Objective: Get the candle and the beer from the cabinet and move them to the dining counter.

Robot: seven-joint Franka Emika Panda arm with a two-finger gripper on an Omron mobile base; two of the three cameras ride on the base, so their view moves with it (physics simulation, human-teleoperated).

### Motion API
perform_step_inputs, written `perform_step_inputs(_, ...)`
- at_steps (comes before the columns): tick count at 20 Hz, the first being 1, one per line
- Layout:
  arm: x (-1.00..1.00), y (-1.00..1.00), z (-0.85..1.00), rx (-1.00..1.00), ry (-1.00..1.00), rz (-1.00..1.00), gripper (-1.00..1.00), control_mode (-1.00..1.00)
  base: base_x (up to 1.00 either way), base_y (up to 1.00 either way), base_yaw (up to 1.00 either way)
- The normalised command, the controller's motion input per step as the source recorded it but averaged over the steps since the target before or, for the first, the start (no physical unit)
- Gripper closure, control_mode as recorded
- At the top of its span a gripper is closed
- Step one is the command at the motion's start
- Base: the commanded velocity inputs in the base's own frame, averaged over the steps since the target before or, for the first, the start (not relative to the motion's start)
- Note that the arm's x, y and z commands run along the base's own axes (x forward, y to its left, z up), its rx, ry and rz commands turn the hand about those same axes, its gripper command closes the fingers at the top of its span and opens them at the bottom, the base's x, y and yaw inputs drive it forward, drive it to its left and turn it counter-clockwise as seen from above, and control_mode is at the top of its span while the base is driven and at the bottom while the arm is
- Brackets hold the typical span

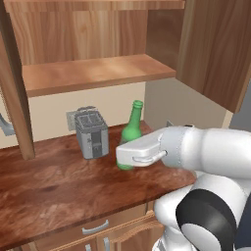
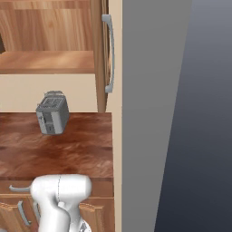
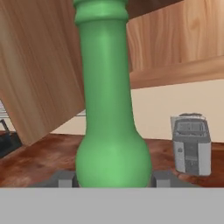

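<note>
left base view: the beer [image 1: 130, 133] stands upright over the back right part of the wood-grain bench [image 1: 54, 184], just right of the grey toaster [image 1: 91, 132] near the back edge. the white hand covers the bottle's lower body, so the end effector [image 1: 125, 164] seems to hold it low down, probably to keep the tall bottle steady and the neck free. whether its base rests on the bench or hangs just above it, i cannot tell. above, the cabinet [image 1: 211, 49] hangs with doors open and its shelf [image 1: 93, 71] bare.

right base view: the toaster [image 2: 52, 113] sits near the back edge of the bench [image 2: 68, 149], beside the cabinet door with its long silver handle [image 2: 108, 53].

hand view: the beer [image 3: 109, 109] rises straight up between the two grey fingertips [image 3: 63, 178], which sit tight against either side of its rounded body: half-wide jaws clamped on the bottle. the toaster [image 3: 191, 143] stands off to the right.
</note>
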Motion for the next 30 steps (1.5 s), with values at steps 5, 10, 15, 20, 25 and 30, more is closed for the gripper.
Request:
perform_step_inputs(5,-0.01,0.0,-0.1,0.0,0.0,0.0,1.0,1.0,-0.28,0.0,0.07)
perform_step_inputs(10,0.0,0.0,0.0,0.0,0.0,0.0,1.0,1.0,-0.66,0.06,0.19)
perform_step_inputs(15,0.0,0.0,0.0,0.0,0.0,0.0,1.0,1.0,-0.7,0.22,0.23)
perform_step_inputs(20,0.0,0.0,0.0,0.0,0.0,0.0,1.0,1.0,-0.62,0.4,0.3)
perform_step_inputs(25,0.0,0.0,0.0,0.0,0.0,0.0,1.0,1.0,-0.23,0.82,0.38)
perform_step_inputs(30,0.0,0.0,0.0,0.0,0.0,0.0,1.0,1.0,0.0,1.0,0.41)
